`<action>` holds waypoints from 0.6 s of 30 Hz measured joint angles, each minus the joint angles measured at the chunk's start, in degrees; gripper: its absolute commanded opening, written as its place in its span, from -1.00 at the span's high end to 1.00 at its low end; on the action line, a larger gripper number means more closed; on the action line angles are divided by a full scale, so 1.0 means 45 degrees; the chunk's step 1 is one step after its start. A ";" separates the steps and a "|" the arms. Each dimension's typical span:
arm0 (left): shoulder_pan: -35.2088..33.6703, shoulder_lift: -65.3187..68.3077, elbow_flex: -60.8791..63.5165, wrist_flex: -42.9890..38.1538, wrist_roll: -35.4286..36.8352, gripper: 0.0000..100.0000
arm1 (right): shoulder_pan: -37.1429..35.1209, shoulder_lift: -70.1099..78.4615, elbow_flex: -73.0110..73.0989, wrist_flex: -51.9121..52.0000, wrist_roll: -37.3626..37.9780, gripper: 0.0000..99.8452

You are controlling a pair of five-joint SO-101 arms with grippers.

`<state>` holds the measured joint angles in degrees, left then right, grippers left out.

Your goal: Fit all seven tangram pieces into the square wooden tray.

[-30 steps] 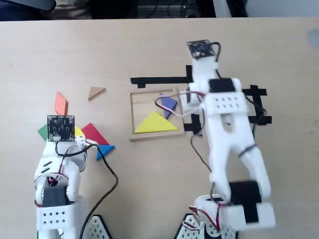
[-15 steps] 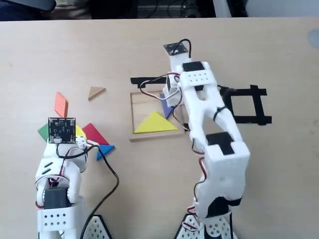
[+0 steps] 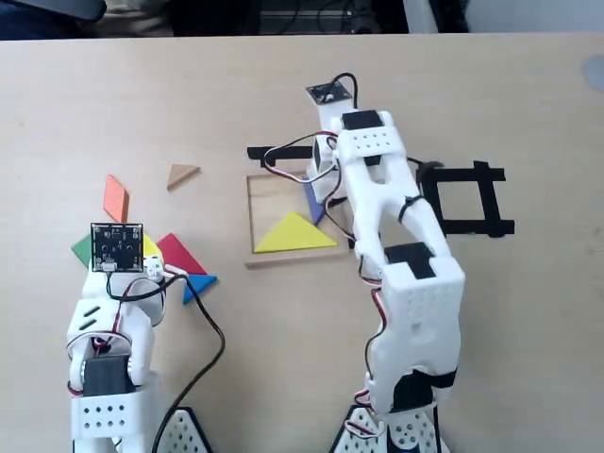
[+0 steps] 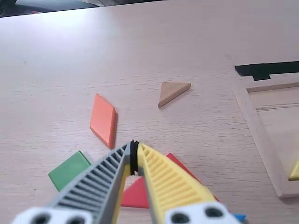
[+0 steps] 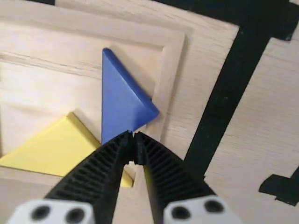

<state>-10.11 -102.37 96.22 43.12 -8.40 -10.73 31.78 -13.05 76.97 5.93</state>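
Two of seven pieces are in the square wooden tray (image 3: 251,215): the yellow triangle (image 3: 293,234) lies flat, while the large blue triangle (image 5: 120,100) appears tilted, one corner on the rim. The right gripper (image 5: 132,136), fingers pressed together, sits at its edge. Still to place: orange parallelogram (image 3: 115,196), tan triangle (image 3: 181,174), green square (image 4: 70,169), red triangle (image 3: 179,253) and small blue triangle (image 3: 200,284), all on the table (image 3: 283,94) near the left gripper (image 4: 133,149), also pressed together and empty.

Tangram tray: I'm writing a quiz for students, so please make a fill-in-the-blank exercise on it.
The tray holds a blue triangle and a second triangle, coloured ____.
The orange parallelogram lies ____ the tray.
Open or shut, the left gripper is ____.
Missing: yellow; outside; shut.
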 measured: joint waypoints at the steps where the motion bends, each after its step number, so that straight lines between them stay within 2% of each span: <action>1: 0.0000 0.0000 0.0000 0.0000 0.0000 0.94 | 0.0020 0.0000 0.0000 0.0059 0.0000 0.98; 10: 0.0000 0.0000 0.0000 0.0000 0.0000 0.94 | 0.0020 0.0078 0.0000 -0.0117 0.0000 0.98; 18: 0.0000 0.0000 0.0000 0.0000 0.0000 0.94 | -0.0039 0.2051 -0.1700 -0.0313 -0.0039 0.98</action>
<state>-10.11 -102.37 96.22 43.12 -8.40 -10.90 41.01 -20.70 75.56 5.76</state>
